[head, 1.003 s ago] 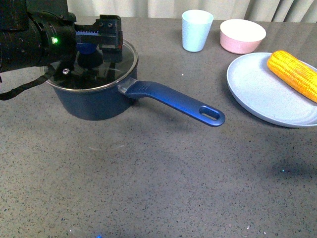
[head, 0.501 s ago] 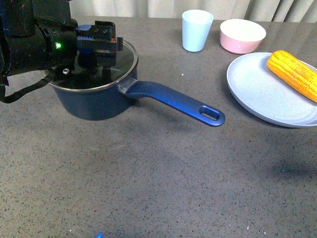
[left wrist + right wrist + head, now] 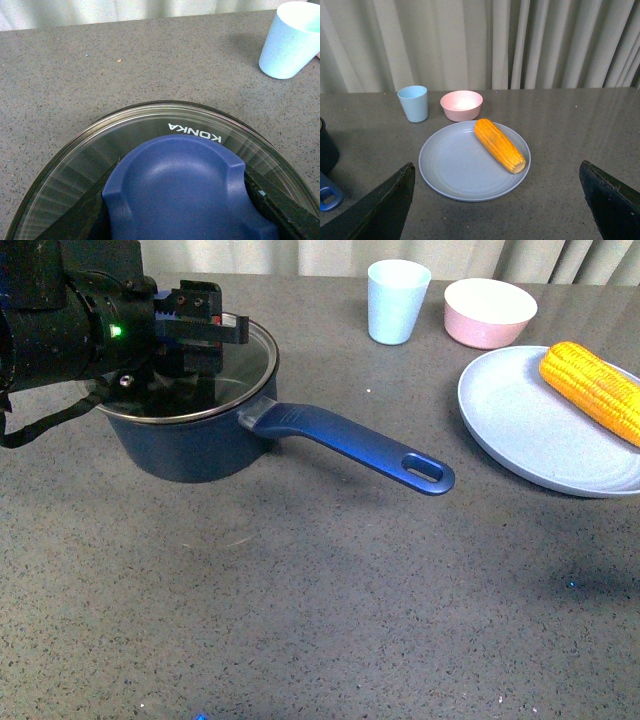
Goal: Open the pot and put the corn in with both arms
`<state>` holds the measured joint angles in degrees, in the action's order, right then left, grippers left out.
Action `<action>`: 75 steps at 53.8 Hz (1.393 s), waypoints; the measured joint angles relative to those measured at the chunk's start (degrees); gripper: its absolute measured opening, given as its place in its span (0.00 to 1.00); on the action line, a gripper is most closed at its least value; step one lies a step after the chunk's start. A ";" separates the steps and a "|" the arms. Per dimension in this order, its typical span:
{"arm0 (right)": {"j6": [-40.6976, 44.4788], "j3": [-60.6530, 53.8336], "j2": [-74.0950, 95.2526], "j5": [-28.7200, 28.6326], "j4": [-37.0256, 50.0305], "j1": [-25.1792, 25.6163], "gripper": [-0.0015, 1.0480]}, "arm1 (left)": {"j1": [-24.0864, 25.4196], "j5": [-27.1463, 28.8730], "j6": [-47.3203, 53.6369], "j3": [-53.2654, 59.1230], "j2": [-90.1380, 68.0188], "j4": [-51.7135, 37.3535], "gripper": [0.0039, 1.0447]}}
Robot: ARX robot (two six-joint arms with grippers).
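In the front view, the pot point(image 3: 190, 445) sits near the far left corner of the desk point(image 3: 320, 590) with its glass lid point(image 3: 255, 360) on top. Its long blue handle point(image 3: 350, 440) points to the middle of the desk. The left gripper point(image 3: 195, 330) is right over the lid. The corn point(image 3: 595, 390) lies on a plate point(image 3: 520, 430) at the right edge of the desk. A cup point(image 3: 397, 302) and a pink bowl point(image 3: 490, 312) stand by the far edge. In the left wrist view, the left gripper point(image 3: 185, 200) is closed on the blue knob point(image 3: 185, 170) of the lid, with its black fingers point(image 3: 280, 210) tight on both sides. In the right wrist view, the right gripper point(image 3: 496, 166) is wide open and holds nothing. The corn point(image 3: 499, 145) lies slanted on the plate point(image 3: 450, 165), and the gripper is not touching it.
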<state>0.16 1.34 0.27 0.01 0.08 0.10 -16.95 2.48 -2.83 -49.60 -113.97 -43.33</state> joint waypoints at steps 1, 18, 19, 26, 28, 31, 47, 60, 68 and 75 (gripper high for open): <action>0.00 0.00 0.00 0.00 0.00 0.00 0.91 | 0.07 -0.13 -0.02 0.13 0.17 0.02 0.54; 0.00 0.00 0.00 0.00 0.00 0.00 0.91 | 6.12 -3.80 -0.85 4.61 9.75 0.09 0.54; 0.00 0.00 0.00 0.00 0.00 0.00 0.91 | 6.54 -4.02 -0.85 4.74 10.08 0.09 0.54; 0.00 0.00 0.00 0.00 0.00 0.00 0.91 | 11.80 -5.31 -0.35 5.90 11.89 -1.14 0.54; 0.00 0.00 0.00 0.00 0.00 0.00 0.91 | 13.25 -5.73 -0.13 6.08 11.87 -1.66 0.54; 0.00 0.00 0.00 0.00 0.00 0.00 0.91 | 15.67 -6.40 0.50 6.54 11.65 -2.64 0.53; 0.00 0.00 0.00 0.00 0.00 0.00 0.91 | 26.67 -6.80 2.27 9.22 5.57 -10.60 0.53; 0.00 0.00 0.00 0.00 0.00 0.00 0.91 | 27.52 -6.49 1.62 9.31 -1.22 -15.80 0.53; 0.00 0.00 0.00 0.00 0.00 0.00 0.91 | 27.45 -6.32 0.94 9.09 -5.55 -18.49 0.53; 0.00 0.00 0.00 0.00 0.00 0.00 0.91 | 27.47 -6.32 0.39 8.22 -8.76 -19.85 0.53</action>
<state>0.16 1.34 0.27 0.01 0.08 0.10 10.52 -3.84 -2.44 -41.39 -122.74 -63.18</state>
